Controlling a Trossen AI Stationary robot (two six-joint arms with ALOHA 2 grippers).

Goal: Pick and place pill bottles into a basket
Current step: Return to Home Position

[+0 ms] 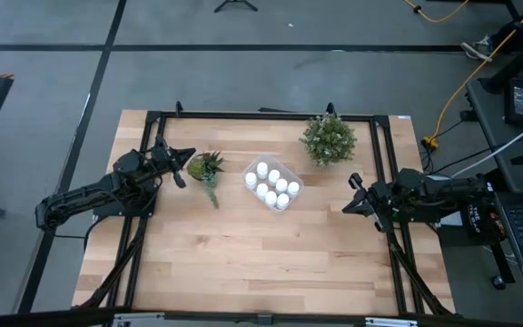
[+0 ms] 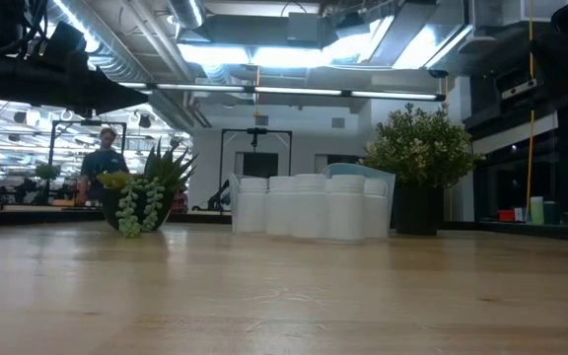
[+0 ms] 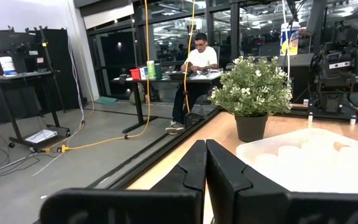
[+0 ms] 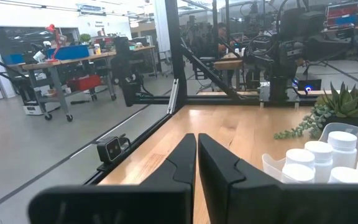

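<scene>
**Fig. 1.** As the high view showed, one basket (image 1: pixel 249 171) stood on the wooden table (image 1: pixel 243 263), and eight white caps could be counted inside it; these were the pill bottles (image 1: pixel 274 175), packed in close rows, with none lying outside the basket. In the low view the bottles stood upright, shoulder to shoulder, behind the basket's clear wall.

Two plants flanked the basket. One succulent plant (image 1: pixel 207 168) stood just beside it on the left arm's side. One bushy plant (image 1: pixel 328 139) stood near the basket's far corner, toward the right arm.

Two grippers were present. The left gripper (image 1: pixel 182 168) lay beyond the succulent plant from the basket, apart from it. Its fingers (image 3: pixel 225 165) were pressed together on nothing, and the basket showed ahead and to one side in the left wrist view. The right gripper (image 1: pixel 352 193) lay on the opposite side of the basket, well apart. Its fingers (image 4: pixel 219 155) were likewise drawn together and empty, pointing past the bottles. One person (image 3: pixel 197 59) sat at a desk beyond the table.
</scene>
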